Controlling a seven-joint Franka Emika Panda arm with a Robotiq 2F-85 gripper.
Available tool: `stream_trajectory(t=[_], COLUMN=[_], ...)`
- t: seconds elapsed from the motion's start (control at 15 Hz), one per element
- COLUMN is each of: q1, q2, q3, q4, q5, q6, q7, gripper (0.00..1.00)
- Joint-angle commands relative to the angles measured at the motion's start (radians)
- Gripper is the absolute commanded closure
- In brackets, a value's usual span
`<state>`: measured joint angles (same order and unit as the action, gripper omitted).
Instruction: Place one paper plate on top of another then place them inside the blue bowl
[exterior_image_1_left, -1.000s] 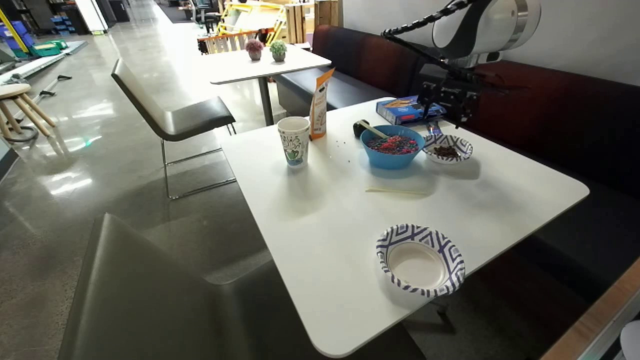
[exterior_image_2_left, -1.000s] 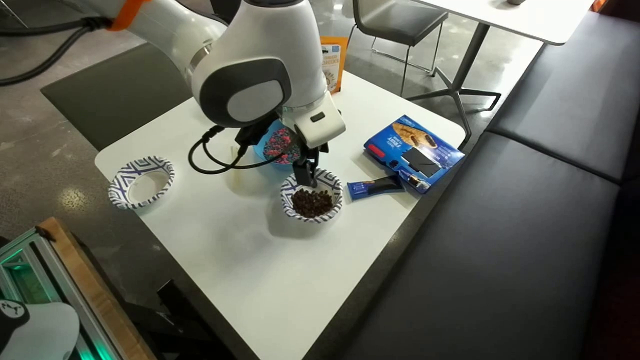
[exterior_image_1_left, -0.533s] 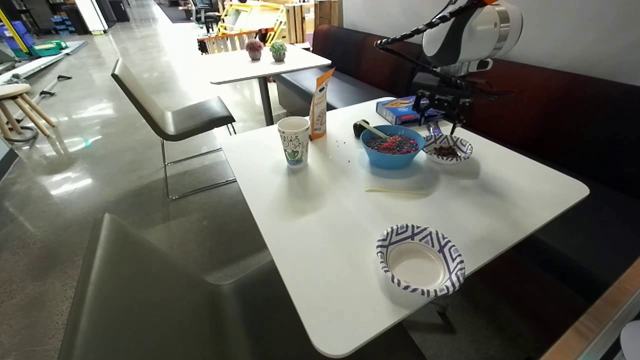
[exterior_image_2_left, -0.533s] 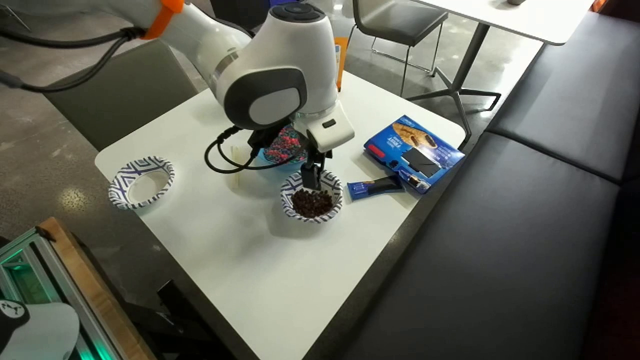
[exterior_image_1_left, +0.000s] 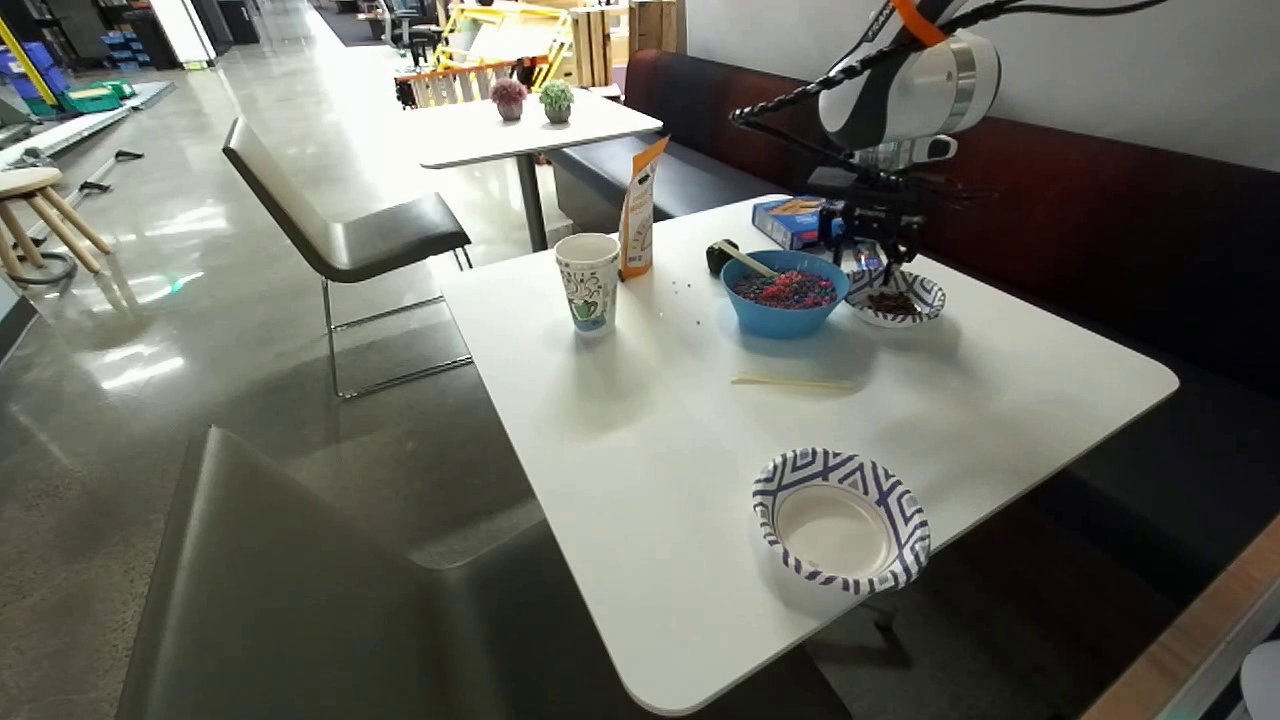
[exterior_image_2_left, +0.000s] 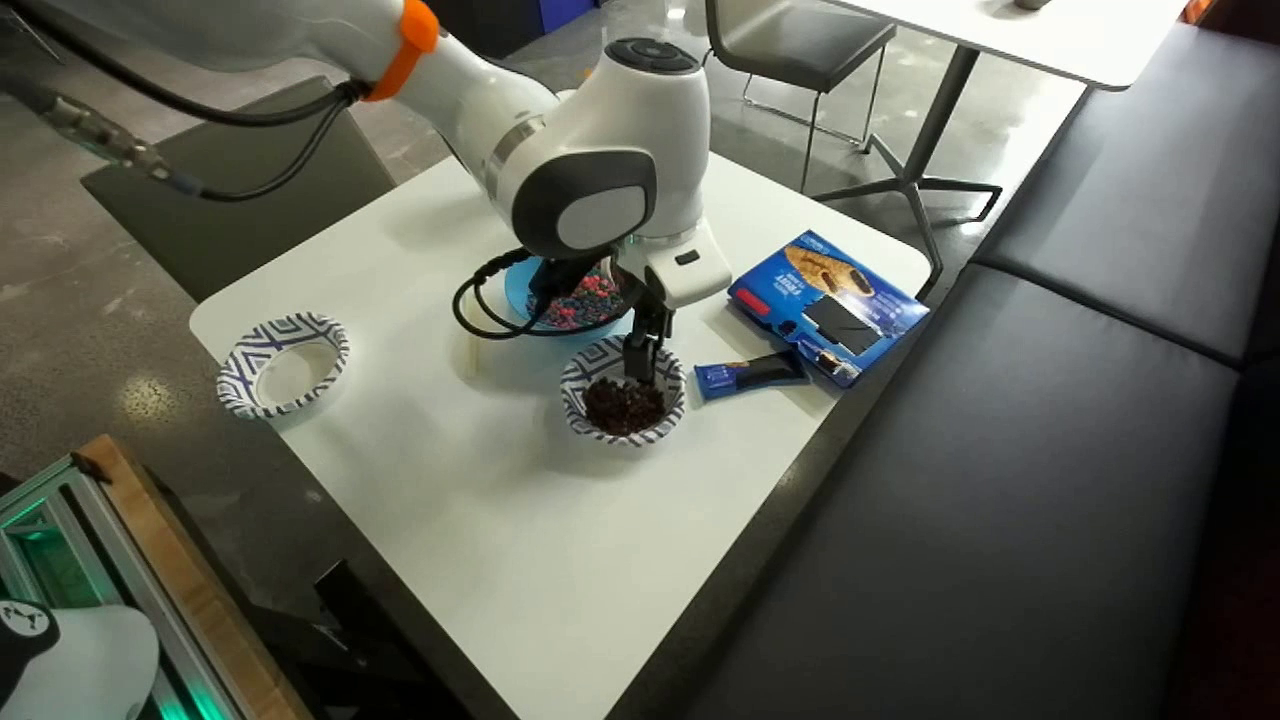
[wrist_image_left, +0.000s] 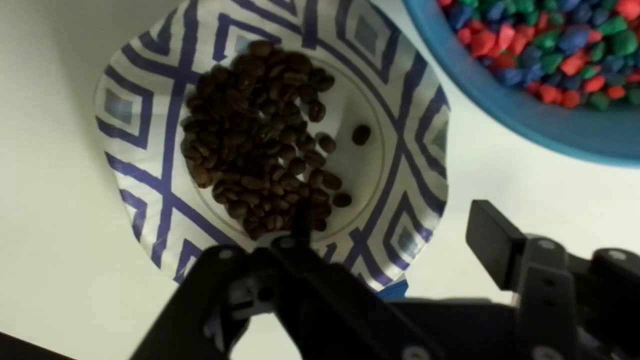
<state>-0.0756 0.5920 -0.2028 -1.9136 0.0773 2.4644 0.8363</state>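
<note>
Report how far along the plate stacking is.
Done: nothing visible; the empty plate and bean plate sit apart, both outside the blue bowl. In hand: the open end effector is at the bean plate's rim, nothing gripped. Left: grasping, stacking, placing in the bowl.

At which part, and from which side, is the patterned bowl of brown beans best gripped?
Probably grip the patterned bowl by its right rim in the wrist view, from above: the wall flares, the beans lie mostly left, and the open tool straddles that rim.
</note>
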Motion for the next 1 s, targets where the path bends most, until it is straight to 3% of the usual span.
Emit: stream_trajectory(t=[0.0, 0.33, 0.53, 0.67, 0.93], q1=[0.003, 0.004, 0.006, 0.008, 0.029], q2=[0.062, 0.094, 0.098, 0.090, 0.039], q3=[-0.003, -0.004, -0.005, -0.009, -0.028], q4=[0.081, 0.124, 0.132, 0.129, 0.078], q5=[0.021, 0.024, 0.023, 0.019, 0.000], q6=[-0.057, -0.089, -0.099, -0.104, -0.099], q7=[0.004, 0.004, 0.005, 0.009, 0.028], gripper=[0.48, 0.69, 0.90, 0.99, 0.98])
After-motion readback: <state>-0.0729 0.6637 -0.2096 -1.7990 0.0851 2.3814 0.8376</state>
